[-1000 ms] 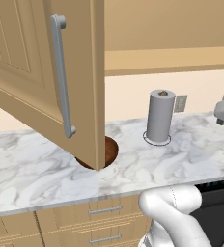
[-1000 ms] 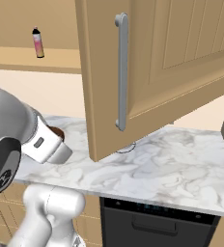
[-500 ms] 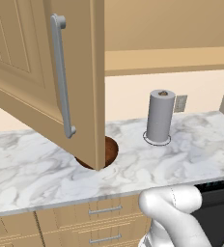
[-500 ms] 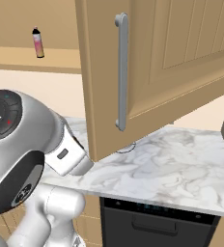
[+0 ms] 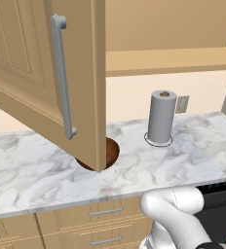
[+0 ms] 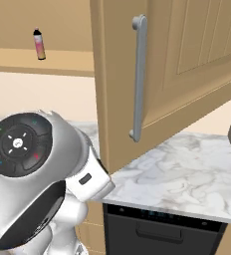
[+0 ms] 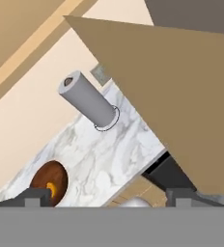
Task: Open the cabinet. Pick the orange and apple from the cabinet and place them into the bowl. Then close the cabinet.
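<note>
Gripper [image 7: 109, 198]: the two dark tips stand wide apart at the bottom of the hand view, with nothing between them. I am carrying nothing.

Closest task thing: the round dark reddish-brown wooden bowl [image 7: 48, 184], low in the hand view, just beside one tip in the picture but well below me on the white-and-grey marble counter [image 5: 32, 175]. An orange patch shows inside it; I read this as a glint of light on the glossy wood, not the orange fruit. I cannot tell where the apple is.

Further out: the light tan wooden wall cabinet door with the long grey bar handle [image 5: 62, 82] is swung out wide. Its lower corner hangs over the bowl and hides part of it in the left base view. The upright grey paper towel roll [image 5: 161, 117] stands on the counter, apart from the bowl.

Risks, as judged:
- Clipping the door edge with my elbow or wrist when reaching up; cause: the door stands right in the approach path.
- A fruit missing the bowl; cause: the door corner crowds the drop path.
- Knocking the roll over on a wide swing.
</note>
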